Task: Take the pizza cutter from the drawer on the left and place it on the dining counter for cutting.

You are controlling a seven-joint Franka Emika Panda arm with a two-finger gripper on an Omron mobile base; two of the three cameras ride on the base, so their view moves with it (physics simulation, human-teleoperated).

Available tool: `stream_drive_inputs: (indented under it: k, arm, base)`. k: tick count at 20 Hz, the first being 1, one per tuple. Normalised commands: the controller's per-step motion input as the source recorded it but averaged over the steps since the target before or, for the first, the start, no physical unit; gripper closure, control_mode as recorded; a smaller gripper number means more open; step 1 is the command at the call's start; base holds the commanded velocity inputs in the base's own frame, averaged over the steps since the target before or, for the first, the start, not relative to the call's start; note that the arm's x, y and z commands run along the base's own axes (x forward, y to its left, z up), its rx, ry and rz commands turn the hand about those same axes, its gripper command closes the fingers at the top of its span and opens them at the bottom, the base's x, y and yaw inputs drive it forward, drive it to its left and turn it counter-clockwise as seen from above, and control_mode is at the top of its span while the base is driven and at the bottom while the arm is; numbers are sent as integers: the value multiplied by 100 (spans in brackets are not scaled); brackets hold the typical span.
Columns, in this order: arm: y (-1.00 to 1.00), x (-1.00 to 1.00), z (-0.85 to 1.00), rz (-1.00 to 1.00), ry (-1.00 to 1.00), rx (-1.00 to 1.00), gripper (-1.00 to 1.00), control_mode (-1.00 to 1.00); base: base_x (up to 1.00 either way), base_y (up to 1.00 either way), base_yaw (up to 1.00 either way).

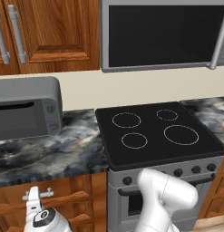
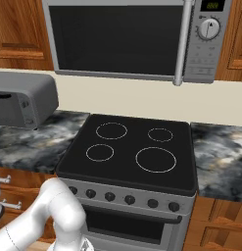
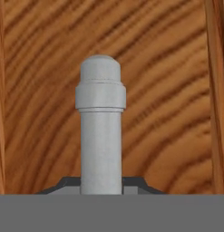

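End effector (image 3: 101, 189) is clamped narrow on the silver bar handle (image 3: 100, 131) of the drawer (image 3: 168, 90), tips on either side of the bar, wood front close behind. From the left base cam the handle (image 1: 38, 195) sits under the marbled surface (image 1: 54, 154), left of the stove (image 1: 158, 131). Drawer looks shut, so pizza cutter is presumably inside, unseen. To do it well: pull straight out, perpendicular to the front, keep wrist level, no twisting. Writing: microwave (image 2: 142, 39) display too small to read; no brands legible.
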Motion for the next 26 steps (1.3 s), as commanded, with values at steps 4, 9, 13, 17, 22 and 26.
stream_drive_inputs:
  k: [4, 9, 13, 17, 22, 26]
  arm:
    - [0, -11, 0, 0, 0, 0, 100, -100]
    - [0, -45, -3, 0, 0, 0, 100, -100]
    - [0, -58, -13, 0, 0, 0, 100, -100]
    - [0, -63, -8, 0, 0, 0, 100, -100]
    - [0, -66, -9, 0, 0, 0, 100, -100]
    - [0, -63, -7, 0, 1, 0, 100, -100]
  base:
    - [0, 0, 0]
    - [0, 0, 0]
    - [0, 0, 0]
    - [0, 0, 0]
    - [0, 0, 0]
    - [0, 0, 0]
